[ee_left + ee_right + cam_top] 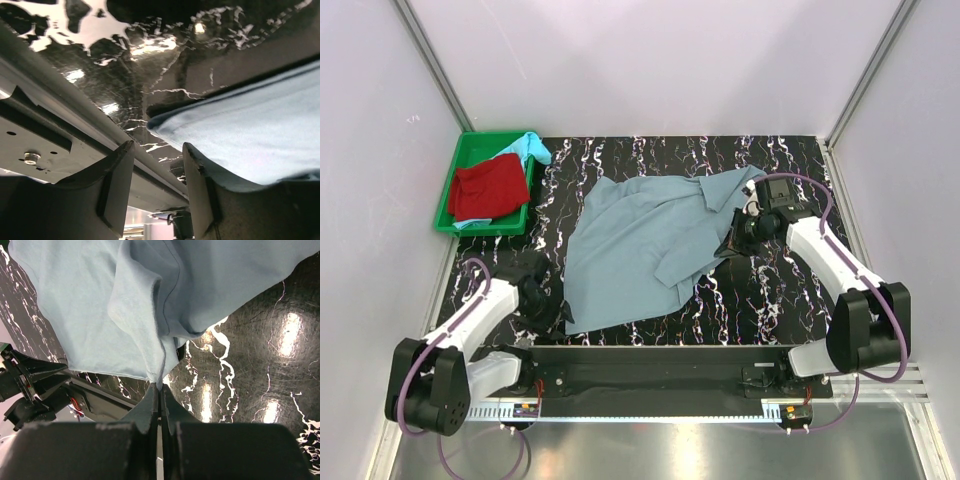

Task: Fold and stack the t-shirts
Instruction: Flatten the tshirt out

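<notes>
The large grey-blue t-shirt (pixel 640 245) lies crumpled on the black marbled table. My right gripper (pixel 734 242) is at its right edge. In the right wrist view the jaws (pixel 160 388) are shut on a pinched fold of this shirt (pixel 125 305), which hangs slightly lifted. My left gripper (pixel 548 305) is low at the shirt's near left corner. In the left wrist view it (pixel 159 152) is open and empty, with the shirt's corner (pixel 245 130) just ahead of the gap between the fingertips. The red t-shirt (pixel 490 187) and the light turquoise t-shirt (pixel 532 148) lie in the tray.
The green plastic tray (pixel 448 205) stands at the far left by the wall. White walls close in the table on three sides. A black rail (pixel 650 365) runs along the near edge between the arm bases, and shows in the left wrist view (pixel 60 120).
</notes>
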You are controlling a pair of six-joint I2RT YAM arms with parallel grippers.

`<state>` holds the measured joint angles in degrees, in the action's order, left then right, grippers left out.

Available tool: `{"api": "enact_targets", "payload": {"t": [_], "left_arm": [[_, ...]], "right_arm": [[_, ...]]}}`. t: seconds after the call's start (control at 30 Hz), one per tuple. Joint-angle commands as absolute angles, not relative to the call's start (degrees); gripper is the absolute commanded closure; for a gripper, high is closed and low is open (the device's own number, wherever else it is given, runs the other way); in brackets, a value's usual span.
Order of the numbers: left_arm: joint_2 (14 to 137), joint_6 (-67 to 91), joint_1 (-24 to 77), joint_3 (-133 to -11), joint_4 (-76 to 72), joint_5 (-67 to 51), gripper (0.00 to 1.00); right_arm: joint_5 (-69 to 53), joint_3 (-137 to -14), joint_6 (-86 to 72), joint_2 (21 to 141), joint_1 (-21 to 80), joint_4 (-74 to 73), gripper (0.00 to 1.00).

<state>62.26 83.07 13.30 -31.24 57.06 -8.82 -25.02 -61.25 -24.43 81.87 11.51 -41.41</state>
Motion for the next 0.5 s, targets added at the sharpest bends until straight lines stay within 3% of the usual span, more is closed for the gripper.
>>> {"api": "enact_targets", "payload": {"t": [0.0,0.37,0.43,0.47], "left_arm": [[62.93,86.40,13.53,-31.20,57.22,-6.59,0.52],[67.76,87.63,13.54,-29.36,52.92,-6.42,0.55],[68.73,87.63,13.62,-29.18,52.38,-6.42,0.59],[68.90,87.54,13.54,-29.35,52.03,-6.15,0.67]], "right_arm": [[-25.75,-60.47,-23.99,79.10,11.78,-40.43,1.00],[-25.75,-58.98,-24.52,77.87,11.78,-40.52,1.00],[-25.75,-59.15,-24.61,77.78,11.78,-40.52,1.00],[-25.66,-59.15,-24.70,77.70,11.78,-40.60,1.00]]}}
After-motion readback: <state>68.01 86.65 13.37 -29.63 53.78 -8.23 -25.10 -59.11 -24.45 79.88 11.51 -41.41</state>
